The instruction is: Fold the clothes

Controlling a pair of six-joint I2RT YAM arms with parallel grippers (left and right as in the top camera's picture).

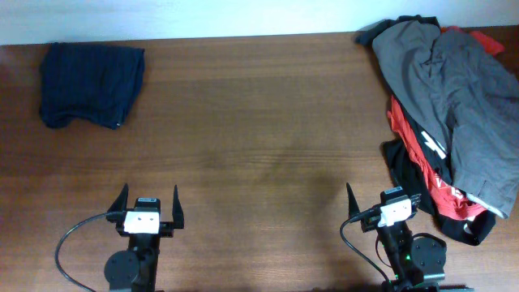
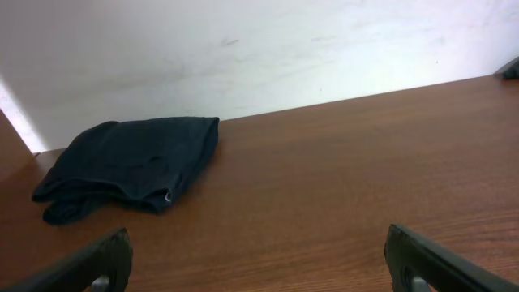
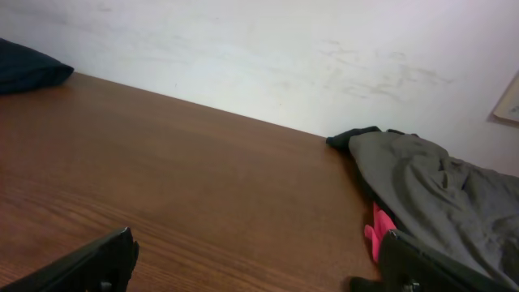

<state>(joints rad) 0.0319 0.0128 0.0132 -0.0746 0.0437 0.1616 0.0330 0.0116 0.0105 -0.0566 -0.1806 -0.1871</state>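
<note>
Overhead, we see the left gripper [image 1: 148,204] and right gripper [image 1: 383,203] at the near edge, both spread. The unfolded clothes pile [image 1: 450,113] lines the right edge, and a folded navy garment [image 1: 92,84] lies at the far-left corner. The left wrist view shows the brown wooden counter [image 2: 324,178] and white wall [image 2: 243,49]. In the right wrist view, the pile is cut off.

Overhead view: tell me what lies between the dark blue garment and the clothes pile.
Only bare wooden table lies between the dark blue garment at the far left and the clothes pile at the right. The overhead view shows the whole stretch.
</note>
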